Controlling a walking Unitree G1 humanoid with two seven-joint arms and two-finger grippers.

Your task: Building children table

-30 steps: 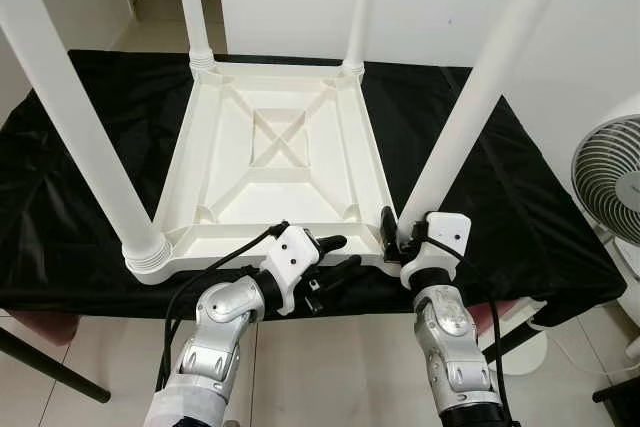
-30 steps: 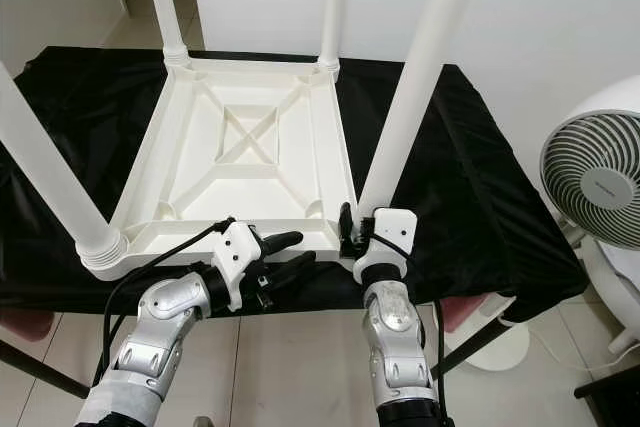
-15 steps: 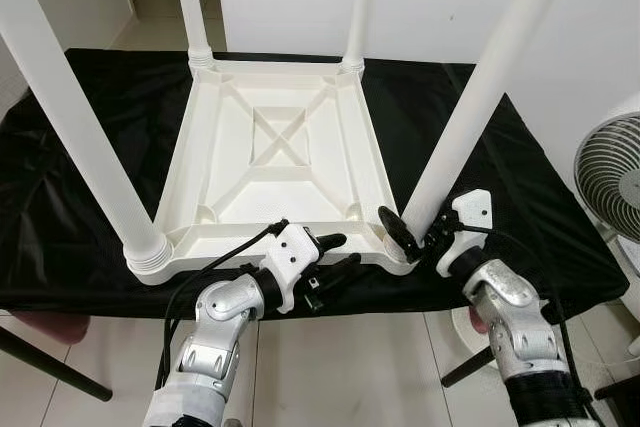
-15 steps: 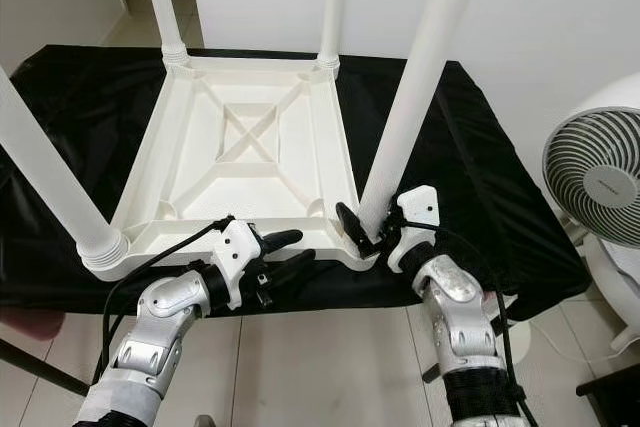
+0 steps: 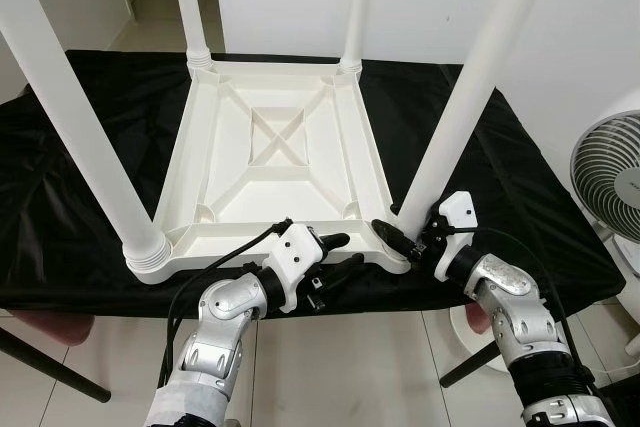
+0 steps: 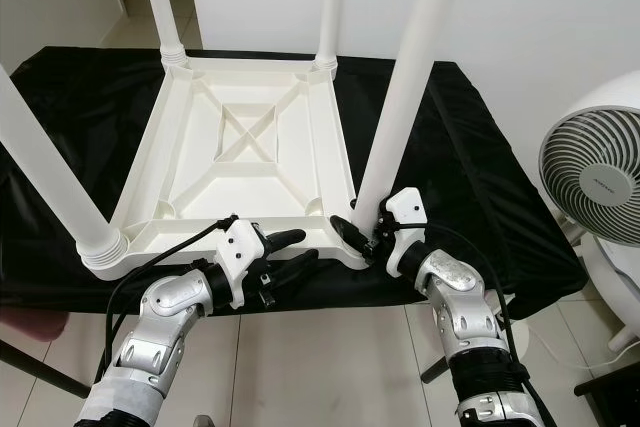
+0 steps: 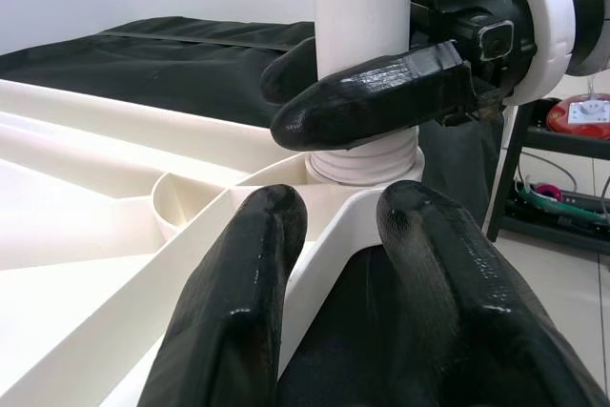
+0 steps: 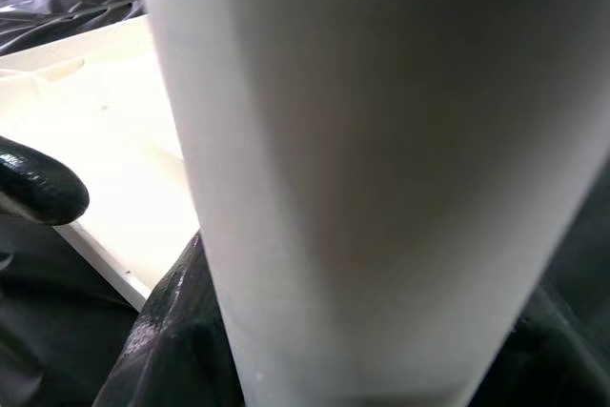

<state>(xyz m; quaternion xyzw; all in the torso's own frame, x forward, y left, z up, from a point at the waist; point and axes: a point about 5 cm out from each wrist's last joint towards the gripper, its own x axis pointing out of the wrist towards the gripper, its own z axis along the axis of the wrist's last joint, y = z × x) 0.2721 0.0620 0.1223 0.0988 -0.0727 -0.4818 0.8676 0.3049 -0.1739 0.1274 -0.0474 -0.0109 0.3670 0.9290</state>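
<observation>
white fan [image 6: 598, 179] beside black-draped table [image 5: 90, 127]

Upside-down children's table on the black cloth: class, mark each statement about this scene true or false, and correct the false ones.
1. The white table top lies upside down, legs pointing up. True.
2. The right gripper grasps the base of the near right leg. True.
3. The left gripper holds the near left leg. False: it sits at the top's near edge, apart from that leg.
4. A fan stands on the robot's left. False: on its right.
5. The cloth is red. False: black.
</observation>
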